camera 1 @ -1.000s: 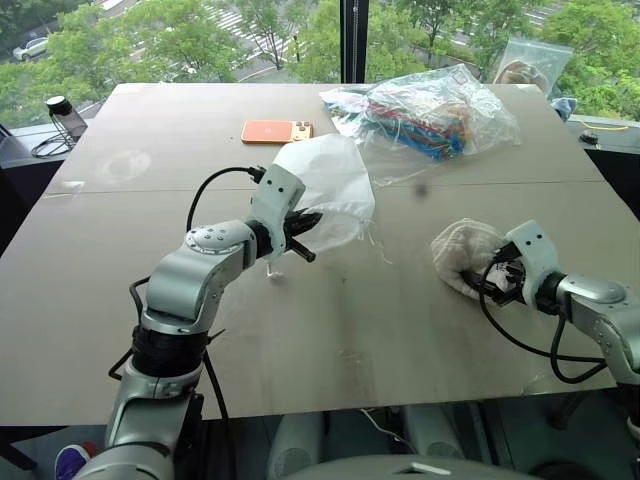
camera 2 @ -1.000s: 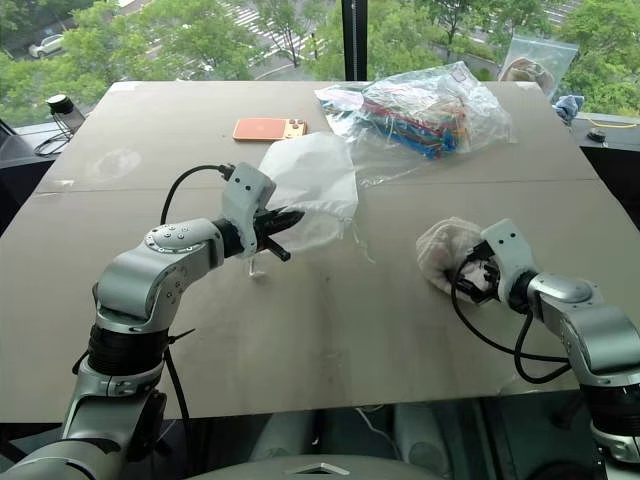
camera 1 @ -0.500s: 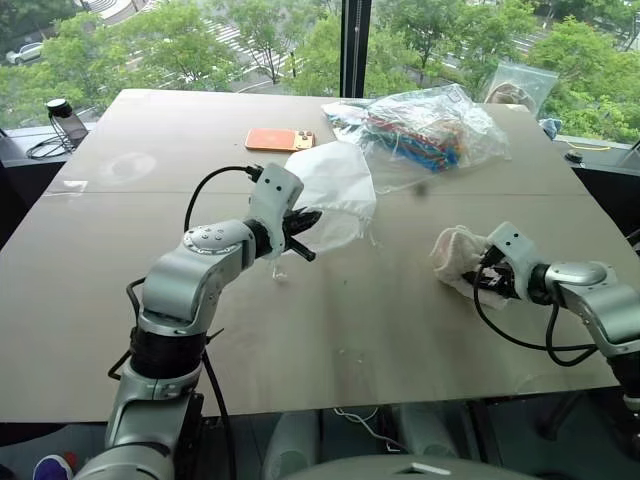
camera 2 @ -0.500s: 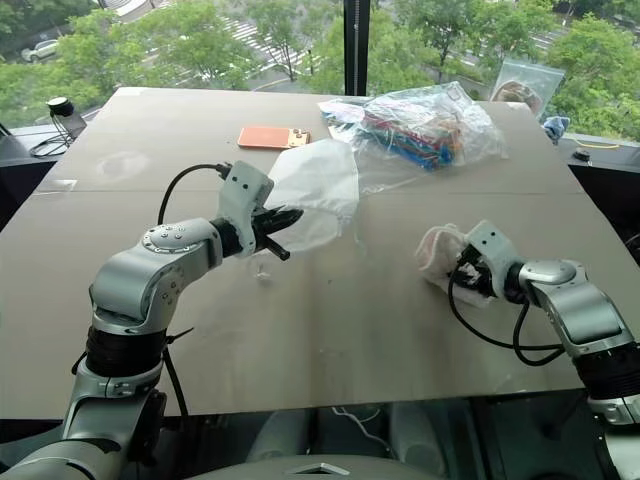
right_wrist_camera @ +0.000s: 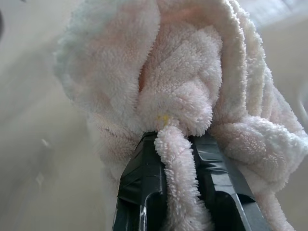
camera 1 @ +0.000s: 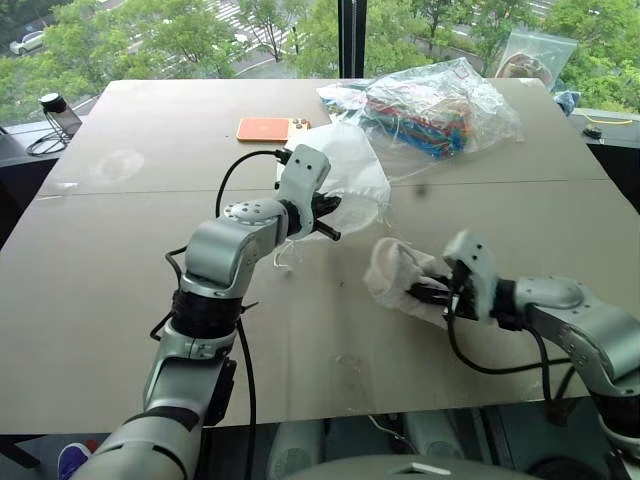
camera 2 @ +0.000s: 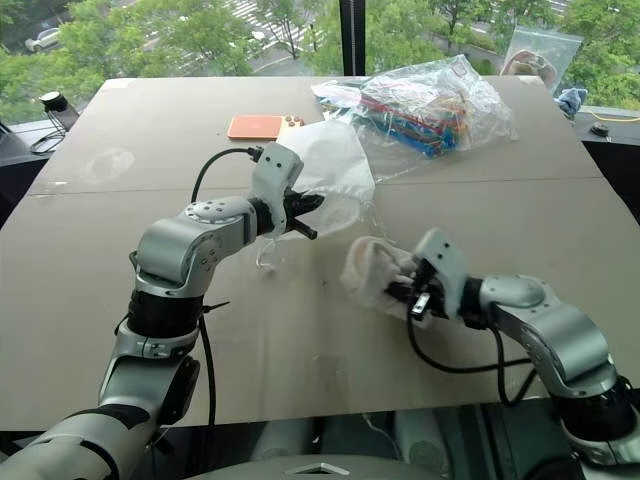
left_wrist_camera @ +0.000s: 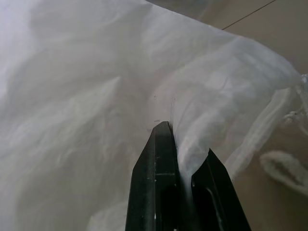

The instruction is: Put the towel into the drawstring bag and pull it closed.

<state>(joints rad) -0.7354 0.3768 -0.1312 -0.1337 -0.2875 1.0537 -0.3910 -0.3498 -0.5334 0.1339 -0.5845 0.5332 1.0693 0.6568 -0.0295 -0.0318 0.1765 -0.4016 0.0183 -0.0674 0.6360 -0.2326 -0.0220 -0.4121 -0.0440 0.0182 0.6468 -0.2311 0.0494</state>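
Note:
The white, thin drawstring bag (camera 1: 350, 185) is held up off the table near its middle, with my left gripper (camera 1: 326, 218) shut on a fold of its fabric (left_wrist_camera: 192, 144). Its white cords (left_wrist_camera: 284, 168) trail down to the tabletop. The off-white fluffy towel (camera 1: 392, 275) hangs bunched in my right gripper (camera 1: 432, 294), which is shut on a fold of it (right_wrist_camera: 178, 163). The towel sits just to the right of and below the bag, a short gap apart.
A clear plastic bag of colourful items (camera 1: 430, 105) lies at the back right of the table (camera 1: 120, 300). An orange phone (camera 1: 268, 129) lies behind the drawstring bag. A small dark object (camera 1: 58, 112) stands at the far left edge. Another plastic bag (camera 1: 530, 50) sits at the back right corner.
My right gripper closed on the towel and carried it left and up toward the bag. My left gripper moved the bag slightly right and forward.

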